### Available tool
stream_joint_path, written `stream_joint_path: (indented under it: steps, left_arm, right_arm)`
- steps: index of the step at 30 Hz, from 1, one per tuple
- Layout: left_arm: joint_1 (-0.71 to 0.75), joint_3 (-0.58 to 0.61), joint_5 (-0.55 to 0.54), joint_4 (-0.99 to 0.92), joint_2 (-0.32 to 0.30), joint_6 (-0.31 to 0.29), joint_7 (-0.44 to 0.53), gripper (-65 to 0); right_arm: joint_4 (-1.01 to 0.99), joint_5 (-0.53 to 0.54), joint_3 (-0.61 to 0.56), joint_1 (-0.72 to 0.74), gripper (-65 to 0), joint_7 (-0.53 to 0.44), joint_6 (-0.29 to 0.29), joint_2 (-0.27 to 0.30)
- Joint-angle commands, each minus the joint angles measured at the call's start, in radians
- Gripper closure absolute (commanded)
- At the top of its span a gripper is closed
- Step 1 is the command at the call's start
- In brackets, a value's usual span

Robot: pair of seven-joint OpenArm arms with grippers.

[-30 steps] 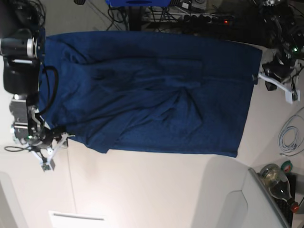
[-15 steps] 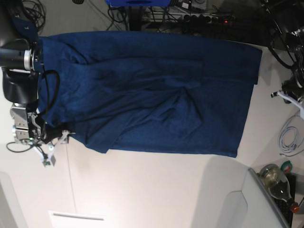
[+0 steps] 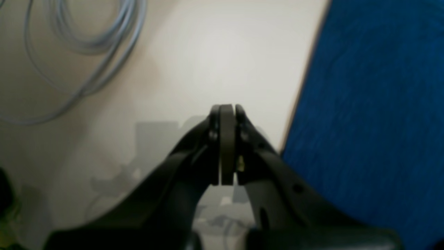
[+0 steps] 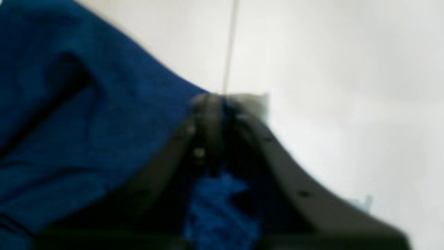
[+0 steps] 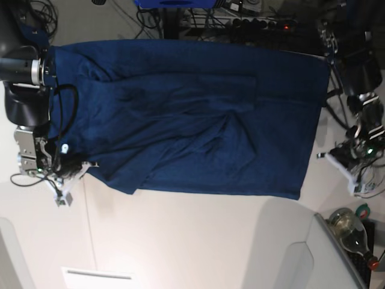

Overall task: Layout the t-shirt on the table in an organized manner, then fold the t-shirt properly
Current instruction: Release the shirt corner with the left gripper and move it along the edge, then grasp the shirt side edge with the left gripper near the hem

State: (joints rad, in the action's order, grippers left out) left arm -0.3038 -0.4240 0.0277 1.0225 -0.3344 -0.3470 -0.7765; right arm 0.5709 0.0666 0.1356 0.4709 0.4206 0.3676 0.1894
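The right gripper [image 4: 222, 100], blurred, is clenched at the t-shirt [image 5: 192, 114] edge; whether it pinches cloth is unclear.

A lab: tangled cables [image 5: 204, 18] and a power strip [image 5: 264, 24] behind the white table [image 5: 180, 241].

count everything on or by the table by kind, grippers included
t-shirt: 1, dark navy, spread on the white table
grippers: 2, left gripper shut on nothing, right gripper shut on the t-shirt's edge
coiled grey cable: 1
glass bottle: 1
total: 5
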Motion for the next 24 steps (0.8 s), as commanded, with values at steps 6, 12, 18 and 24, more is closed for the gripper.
stream_joint_path:
  steps: [6, 12, 18, 24]
  left_arm:
    - [-0.151, 0.001, 0.067, -0.138, 0.039, -0.004, 0.012, -20.2]
    - [-0.133, 0.004, 0.061, -0.172, 0.042, -0.004, 0.048, -51.8]
    - [-0.102, 0.006, 0.068, -0.248, 0.053, -0.002, 0.116, -41.8]
    - [-0.099, 0.003, 0.057, -0.334, 0.057, -0.002, 0.148, -41.3]
  right_arm:
    - [0.013, -0.018, 0.002, 0.021, -0.6, 0.034, -0.006, 0.014]
    - [0.013, -0.018, 0.002, 0.021, -0.6, 0.034, -0.006, 0.014]
    - [0.013, -0.018, 0.002, 0.021, -0.6, 0.034, -0.006, 0.014]
    - [0.014, -0.018, 0.002, 0.021, -0.6, 0.034, -0.005, 0.014]
